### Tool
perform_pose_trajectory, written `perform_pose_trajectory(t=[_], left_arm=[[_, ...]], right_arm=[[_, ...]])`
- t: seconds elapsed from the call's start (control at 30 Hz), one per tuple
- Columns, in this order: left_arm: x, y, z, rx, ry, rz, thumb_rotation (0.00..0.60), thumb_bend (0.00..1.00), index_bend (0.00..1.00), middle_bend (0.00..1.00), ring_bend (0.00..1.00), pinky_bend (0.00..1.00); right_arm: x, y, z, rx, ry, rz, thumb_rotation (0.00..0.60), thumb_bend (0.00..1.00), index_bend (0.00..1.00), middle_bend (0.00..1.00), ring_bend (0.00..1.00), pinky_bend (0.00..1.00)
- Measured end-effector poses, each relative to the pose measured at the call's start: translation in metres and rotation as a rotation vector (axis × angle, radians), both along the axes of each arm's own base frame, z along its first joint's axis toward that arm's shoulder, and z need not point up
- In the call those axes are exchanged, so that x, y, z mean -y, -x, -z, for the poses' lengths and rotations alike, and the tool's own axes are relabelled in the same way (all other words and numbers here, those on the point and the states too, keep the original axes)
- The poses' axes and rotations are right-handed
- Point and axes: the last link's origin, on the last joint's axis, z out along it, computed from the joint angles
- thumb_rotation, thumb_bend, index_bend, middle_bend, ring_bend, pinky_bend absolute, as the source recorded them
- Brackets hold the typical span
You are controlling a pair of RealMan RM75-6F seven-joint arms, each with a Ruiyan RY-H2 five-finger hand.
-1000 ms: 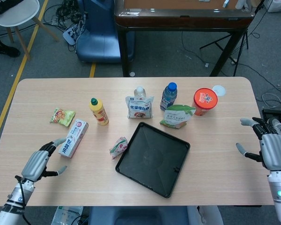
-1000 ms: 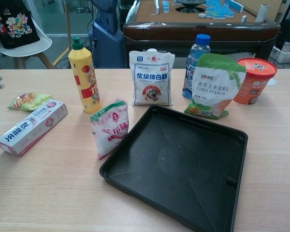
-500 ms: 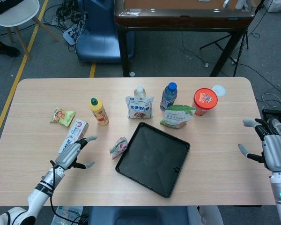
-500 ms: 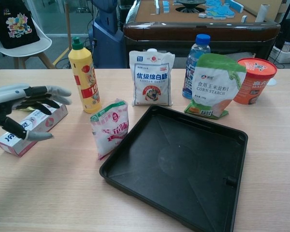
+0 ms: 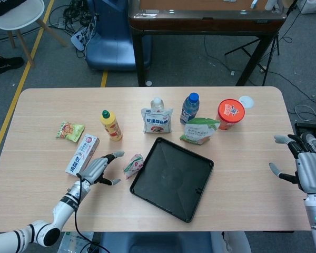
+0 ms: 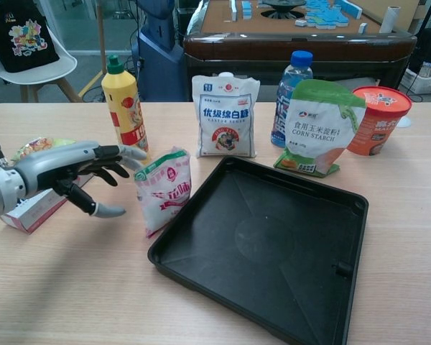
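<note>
Reaching: the left hand [image 5: 97, 169] hangs just above the counter [image 5: 52, 195] with fingers spread and nothing in them, its fingertips [image 6: 133, 152] just beside the small white pouch [image 6: 162, 190], not touching it.
Change: a second ago this hand sat at the near left edge beside the toothpaste box [image 5: 82, 155]; half a second ago it was over that box; now it has moved right, past the box, and is nearest the pouch.
Right hand: the right hand [image 5: 308, 168] is open and empty off the right edge of the counter, barely shifted over the same second.
Unmoved: every item on the counter stays where it was.
Pouch: soft crinkled plastic, white with pink print and a green top, leaning just left of the tray [image 5: 171, 178].
Tray: black, square, shallow, matte, with a raised rim and rounded corners; set at an angle and bare inside.
Far row: a yellow squeeze bottle [image 5: 111, 125] with a green cap, a white stand-up bag [image 5: 157, 119], a clear water bottle [image 5: 189, 108] with a blue cap, a green-and-white starch bag [image 5: 199, 130], a red cup [image 5: 230, 114] with a lid.
Far left: a small glossy snack packet [image 5: 70, 130], lying flat.
Counter: pale wood grain, smooth, with rounded corners.
</note>
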Motion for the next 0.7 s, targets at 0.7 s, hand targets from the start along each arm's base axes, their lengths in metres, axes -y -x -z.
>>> perform_pose_trajectory(t=[0.7], left_arm=[[-0.025, -0.018, 0.046, 0.06, 0.026, -0.053, 0.6, 0.22, 0.11, 0.19, 0.19, 0.2]], right_arm=[[-0.003, 0.009, -0.003, 0.0, 0.005, 0.035, 0.6, 0.24, 0.25, 0.32, 0.16, 0.2]])
